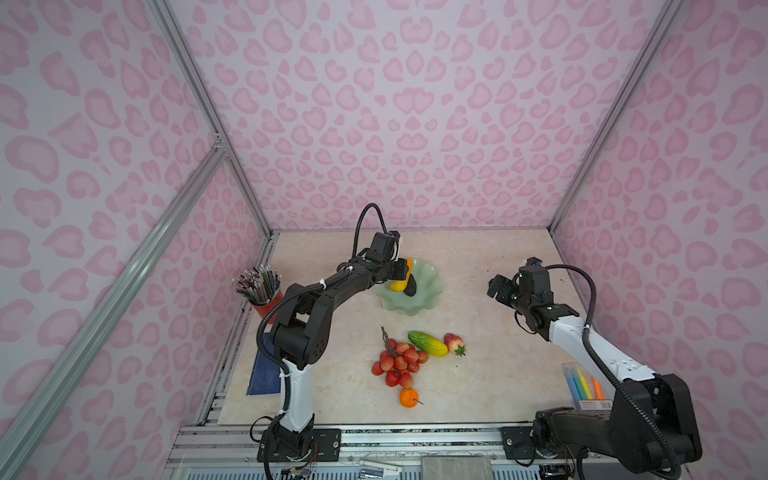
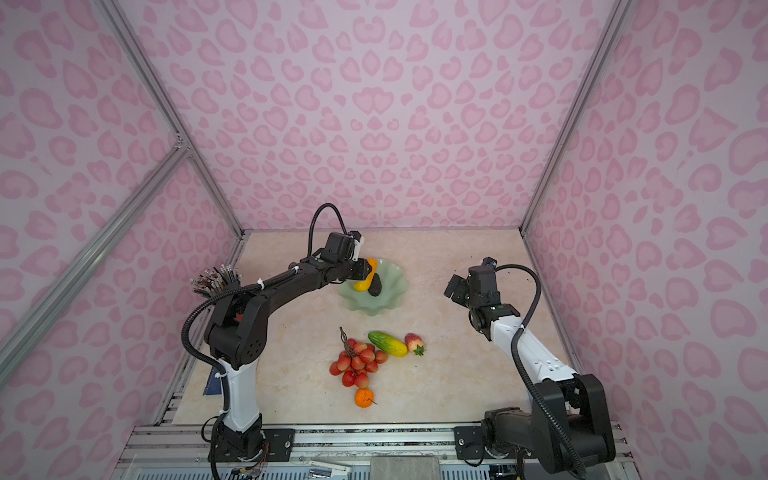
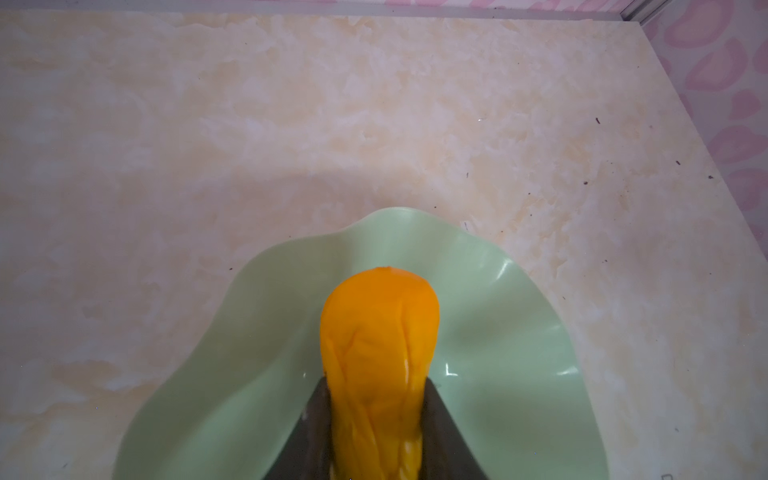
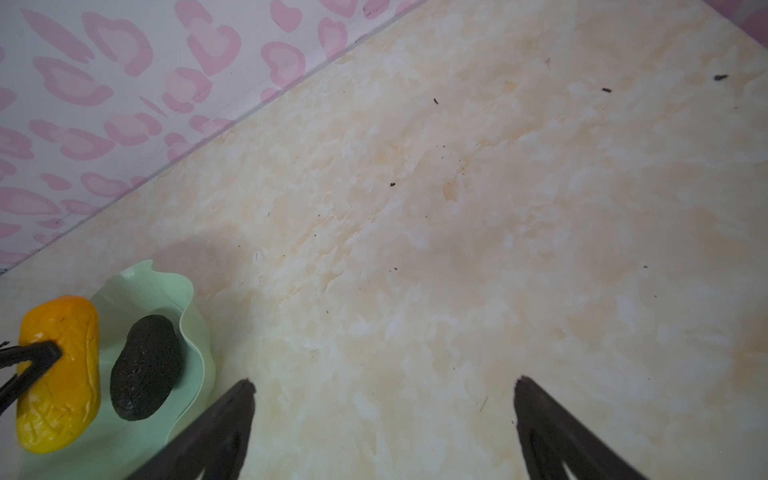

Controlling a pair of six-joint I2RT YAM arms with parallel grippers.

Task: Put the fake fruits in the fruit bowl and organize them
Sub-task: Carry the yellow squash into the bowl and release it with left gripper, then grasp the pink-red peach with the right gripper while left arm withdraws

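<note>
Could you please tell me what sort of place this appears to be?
Probably a robot test booth rather than a home: pink patterned panels on a metal frame box in a small marble-look table, and the left arm and right arm are bolted to a rail along its front.

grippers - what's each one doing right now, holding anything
Left gripper: closed on the yellow-orange gourd, over the mint-green fruit bowl.
Right gripper: open, holding nothing.

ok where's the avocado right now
In both top views the avocado lies in the bowl toward the back of the table, just right of the gourd.
</note>
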